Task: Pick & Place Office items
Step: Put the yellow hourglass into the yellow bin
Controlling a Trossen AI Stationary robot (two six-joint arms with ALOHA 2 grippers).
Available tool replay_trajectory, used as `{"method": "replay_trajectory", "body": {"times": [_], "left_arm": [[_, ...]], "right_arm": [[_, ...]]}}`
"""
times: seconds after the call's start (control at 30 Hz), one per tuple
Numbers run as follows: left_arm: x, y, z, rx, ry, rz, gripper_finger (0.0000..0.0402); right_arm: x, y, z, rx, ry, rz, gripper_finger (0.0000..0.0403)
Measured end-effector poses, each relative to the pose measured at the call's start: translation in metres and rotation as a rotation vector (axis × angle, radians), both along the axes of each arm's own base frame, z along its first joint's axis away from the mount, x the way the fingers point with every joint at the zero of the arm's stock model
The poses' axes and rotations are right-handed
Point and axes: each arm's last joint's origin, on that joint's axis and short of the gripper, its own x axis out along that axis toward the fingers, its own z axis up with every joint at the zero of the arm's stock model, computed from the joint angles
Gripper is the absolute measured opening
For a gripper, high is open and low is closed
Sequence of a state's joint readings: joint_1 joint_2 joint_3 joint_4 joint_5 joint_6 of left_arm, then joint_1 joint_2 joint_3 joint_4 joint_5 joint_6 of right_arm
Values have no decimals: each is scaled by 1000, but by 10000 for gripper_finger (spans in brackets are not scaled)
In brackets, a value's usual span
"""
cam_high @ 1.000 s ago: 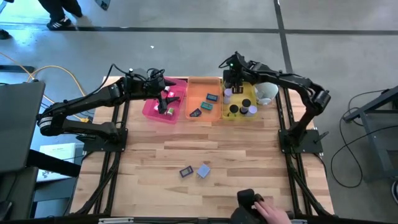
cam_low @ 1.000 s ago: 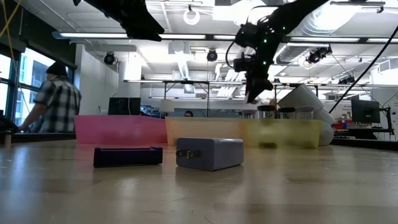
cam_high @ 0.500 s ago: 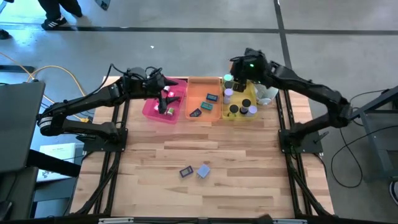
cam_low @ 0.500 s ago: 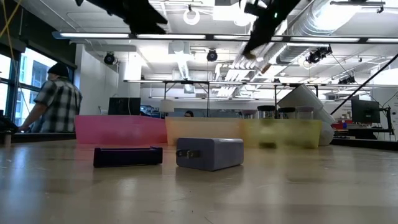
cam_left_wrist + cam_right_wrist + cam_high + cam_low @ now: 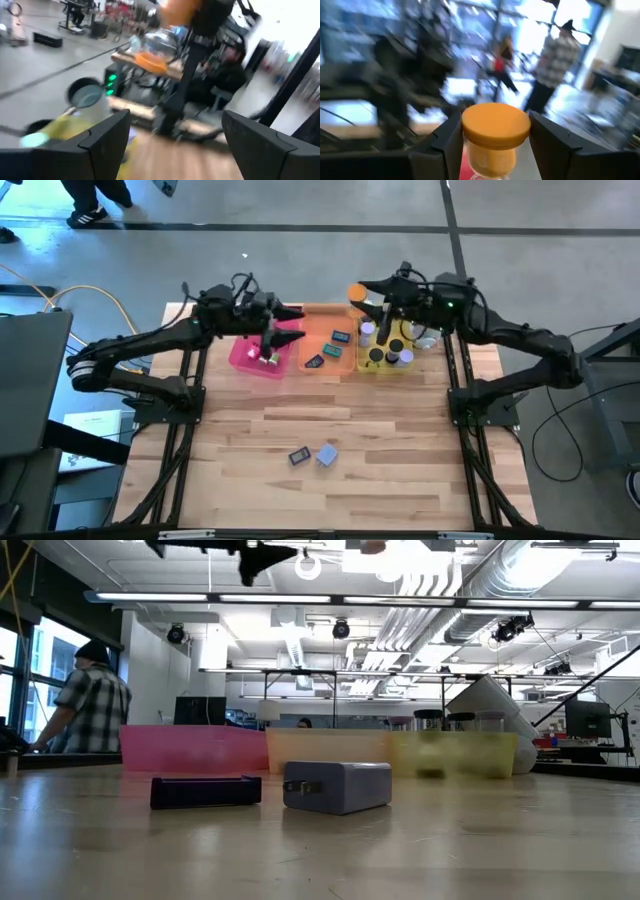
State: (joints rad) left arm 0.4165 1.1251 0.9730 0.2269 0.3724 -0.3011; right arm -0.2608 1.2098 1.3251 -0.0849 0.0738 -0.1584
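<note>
A bottle with a wide round orange cap sits between the fingers of my right gripper (image 5: 360,292), which is shut on it and points level toward the table's left, high over the far ends of the orange tray (image 5: 328,340) and yellow tray (image 5: 384,368). My left gripper (image 5: 297,323) stands open and level above the pink tray (image 5: 245,358), facing the right one, with nothing between its fingers (image 5: 106,136). A dark blue flat rectangle (image 5: 298,456) and a lavender block (image 5: 327,454) lie flat on the table's near half. More small items lie in the three trays. My right gripper pinches the bottle between its two fingers (image 5: 446,142), which stand on opposite sides of its body (image 5: 492,160) just below the wider orange top. The fingers come in level from the table's right. The bottle is lifted clear, high above the trays.
A white cup (image 5: 428,330) lies right of the yellow tray. The three trays stand in a row along the table's far edge. Bare wood (image 5: 330,405) stretches between the trays and the two loose items. A person in a checked shirt (image 5: 92,700) stands in the room beyond.
My right gripper has risen from the yellow tray with the orange-capped bottle, tipping from pointing down to level and rolling, and now faces the table's left. My left gripper has lifted a little over the pink tray and tipped up to level, staying open.
</note>
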Motion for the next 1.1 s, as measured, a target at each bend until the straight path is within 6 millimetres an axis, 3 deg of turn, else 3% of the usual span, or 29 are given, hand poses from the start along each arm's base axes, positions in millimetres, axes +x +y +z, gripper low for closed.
{"method": "replay_trajectory", "body": {"times": [0.17,0.33,0.53,0.8,1.1], "left_arm": [[24,5,2,-116,-184,-121,305],[32,12,8,-252,-368,-251,305],[43,18,0,-402,-442,-299,305],[54,11,-6,-555,-538,-425,305],[54,11,-4,-599,-585,-396,305]], "right_arm": [[4,20,14,-15,-150,134,176],[4,38,24,-13,-260,257,176],[6,51,29,1,-326,352,176],[22,52,21,5,-314,353,176],[32,49,20,-55,-368,345,176]]}}
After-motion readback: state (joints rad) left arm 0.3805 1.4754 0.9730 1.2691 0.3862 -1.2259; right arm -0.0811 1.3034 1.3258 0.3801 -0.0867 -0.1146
